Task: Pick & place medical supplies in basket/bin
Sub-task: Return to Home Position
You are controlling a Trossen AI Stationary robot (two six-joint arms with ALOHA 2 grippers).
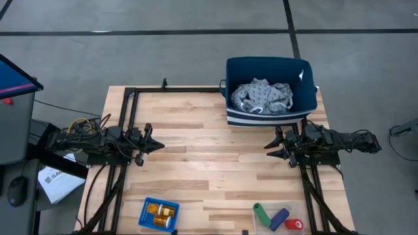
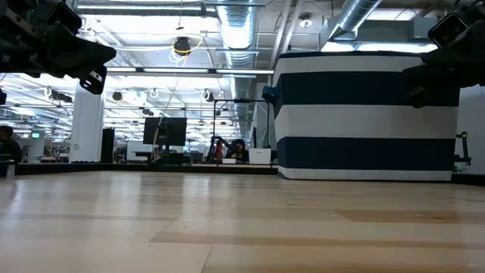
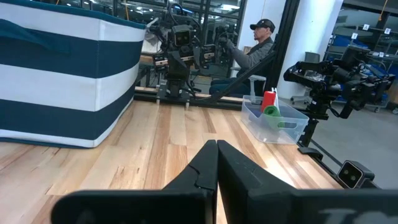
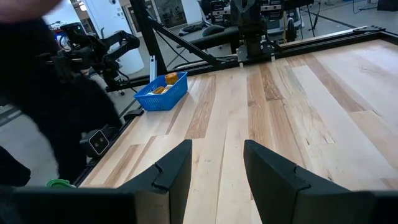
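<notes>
The grey patterned garment [image 1: 264, 96] lies bunched inside the navy white-striped bin [image 1: 236, 116] at the table's far right. Two orange pill bottles [image 1: 161, 211] lie in the small blue perforated basket [image 1: 149, 210] at the near edge, also seen from the right wrist as the basket [image 4: 163, 93]. Green [image 1: 260, 214], dark blue [image 1: 279, 219] and red [image 1: 294, 224] cylinders lie in the clear tray [image 3: 256, 117] near the right corner. My left gripper [image 1: 160, 145] hovers shut at mid-left [image 3: 216, 152]. My right gripper [image 1: 268, 147] hovers open at mid-right [image 4: 217, 155], just in front of the bin.
Bare wooden tabletop [image 1: 215, 163] lies between the two grippers. A black frame rail [image 1: 176, 88] runs along the far edge. A person [image 3: 258, 43] sits beyond the table behind the right arm. A monitor stand and papers [image 1: 55, 179] sit off the table's left side.
</notes>
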